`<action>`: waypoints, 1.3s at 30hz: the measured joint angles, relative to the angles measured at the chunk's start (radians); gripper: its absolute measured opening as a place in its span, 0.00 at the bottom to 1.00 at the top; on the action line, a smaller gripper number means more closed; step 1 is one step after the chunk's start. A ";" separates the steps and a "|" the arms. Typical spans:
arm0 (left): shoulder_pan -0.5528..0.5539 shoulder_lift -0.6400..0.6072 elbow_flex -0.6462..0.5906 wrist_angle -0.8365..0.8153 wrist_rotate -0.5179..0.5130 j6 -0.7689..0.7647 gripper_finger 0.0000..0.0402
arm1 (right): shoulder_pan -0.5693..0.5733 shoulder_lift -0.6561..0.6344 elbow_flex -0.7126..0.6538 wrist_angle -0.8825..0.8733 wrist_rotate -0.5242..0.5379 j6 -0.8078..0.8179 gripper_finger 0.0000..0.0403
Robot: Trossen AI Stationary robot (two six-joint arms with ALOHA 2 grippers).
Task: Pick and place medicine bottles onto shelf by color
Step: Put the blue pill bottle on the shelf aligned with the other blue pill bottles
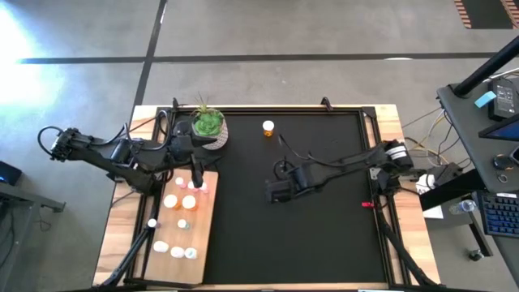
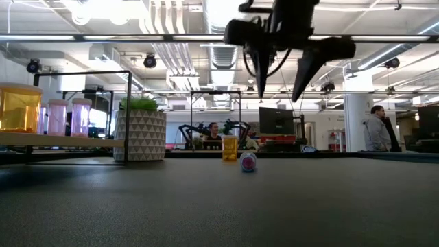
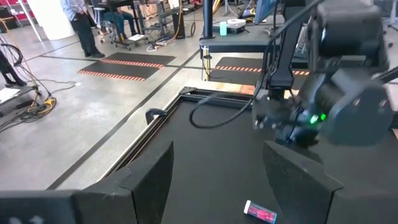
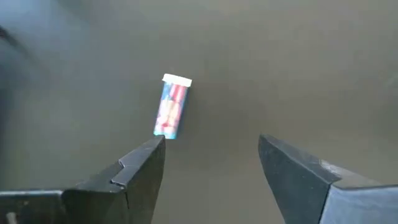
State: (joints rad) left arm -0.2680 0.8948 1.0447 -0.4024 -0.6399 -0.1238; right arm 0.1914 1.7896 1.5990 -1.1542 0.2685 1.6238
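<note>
Hovering above the middle of the black mat (image 1: 324,235), the right claw (image 4: 211,162) hangs with its fingers spread, empty, over a small bottle (image 4: 171,107) with a white cap that lies on its side on the mat. An orange bottle (image 1: 268,127) stands upright alone near the mat's far edge. Over on the left, the left claw (image 1: 195,177) sits above the far end of the pale wooden shelf (image 1: 207,243), fingers apart, holding nothing. Orange, pink and whitish bottles stand in groups on that shelf. A speckled pot with a green plant (image 1: 208,126) stands just beyond the shelf on the surface.
</note>
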 joint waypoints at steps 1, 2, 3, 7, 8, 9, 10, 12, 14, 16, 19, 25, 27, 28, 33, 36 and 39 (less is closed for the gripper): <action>0.000 0.000 0.000 0.000 0.000 0.000 0.57 | -0.008 0.012 0.000 0.015 -0.008 0.000 0.61; 0.000 -0.001 0.000 0.000 0.000 0.000 0.57 | -0.015 0.026 0.000 0.033 -0.011 -0.001 0.61; 0.000 -0.001 0.000 0.000 0.000 0.000 0.57 | -0.020 0.039 0.000 0.052 -0.011 -0.001 0.61; 0.000 -0.003 0.000 -0.001 0.000 0.000 0.57 | -0.038 0.090 0.000 0.124 -0.051 -0.009 0.61; 0.000 -0.004 0.000 -0.001 0.000 0.000 0.57 | -0.039 0.104 0.000 0.145 -0.060 -0.011 0.61; 0.000 -0.006 0.000 -0.001 0.000 0.000 0.57 | -0.040 0.113 0.000 0.163 -0.063 -0.011 0.61; 0.000 -0.007 0.000 -0.001 0.000 0.000 0.57 | -0.040 0.123 0.000 0.175 -0.067 -0.011 0.61; 0.000 -0.008 0.000 -0.002 0.000 0.000 0.57 | -0.040 0.144 0.000 0.186 -0.072 0.000 0.61; 0.000 -0.010 0.000 -0.005 0.000 0.002 0.57 | -0.040 0.164 0.000 0.190 -0.084 0.005 0.61; 0.000 -0.012 0.000 -0.005 0.000 0.008 0.57 | -0.040 0.186 0.000 0.194 -0.089 0.026 0.61; 0.000 -0.013 0.000 -0.005 0.000 0.009 0.57 | -0.040 0.221 0.000 0.219 -0.089 0.025 0.61; 0.000 -0.014 0.000 -0.005 0.000 0.010 0.57 | -0.040 0.258 0.000 0.226 -0.089 0.015 0.61; 0.000 -0.014 0.000 -0.005 0.000 0.010 0.57 | -0.040 0.258 0.000 0.227 -0.089 0.016 0.61; 0.000 -0.014 0.000 -0.005 0.000 0.010 0.57 | -0.040 0.258 0.000 0.229 -0.086 0.016 0.61; 0.000 -0.014 -0.002 -0.005 0.000 0.029 0.57 | -0.040 0.256 0.000 0.229 -0.075 0.016 0.57; 0.000 -0.014 -0.002 -0.004 0.000 0.051 0.57 | -0.040 0.258 0.000 0.230 -0.075 0.018 0.51; 0.000 -0.013 -0.003 -0.004 0.000 0.053 0.57 | -0.040 0.259 0.000 0.231 -0.075 0.018 0.46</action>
State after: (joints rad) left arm -0.2680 0.8814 1.0420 -0.4065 -0.6399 -0.0708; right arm 0.1516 2.0483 1.5990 -0.9228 0.1940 1.6416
